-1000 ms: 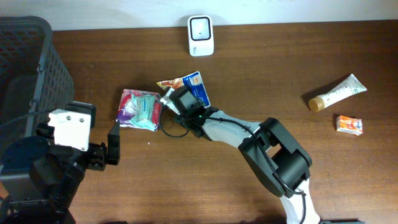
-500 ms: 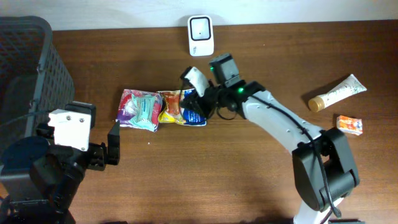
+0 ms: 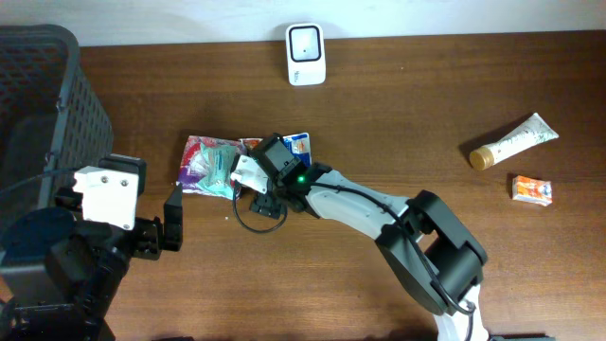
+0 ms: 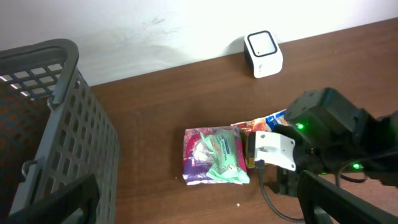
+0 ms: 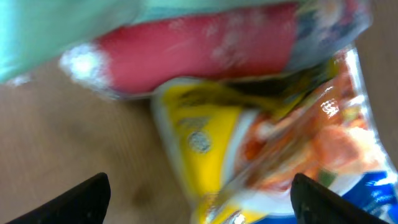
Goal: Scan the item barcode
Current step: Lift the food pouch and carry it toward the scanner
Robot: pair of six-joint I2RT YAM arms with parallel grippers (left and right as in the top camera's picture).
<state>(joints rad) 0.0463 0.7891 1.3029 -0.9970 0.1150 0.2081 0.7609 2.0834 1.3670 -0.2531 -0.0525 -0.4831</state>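
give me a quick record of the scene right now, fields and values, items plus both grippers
scanner: at the back, apart from the rest
snack packet: lying flat, partly hidden under the right arm
pink packet: lying against the snack packet, on the basket side
tube: lying at the far right
small box: just in front of the tube
basket: left edge
right gripper: open, over the snack packet, not gripping it
left gripper: open, empty

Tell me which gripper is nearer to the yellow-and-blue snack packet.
Right. The right gripper is directly over the snack packet, jaws open. The left gripper sits well off to its left, beyond the pink pouch, near the basket.
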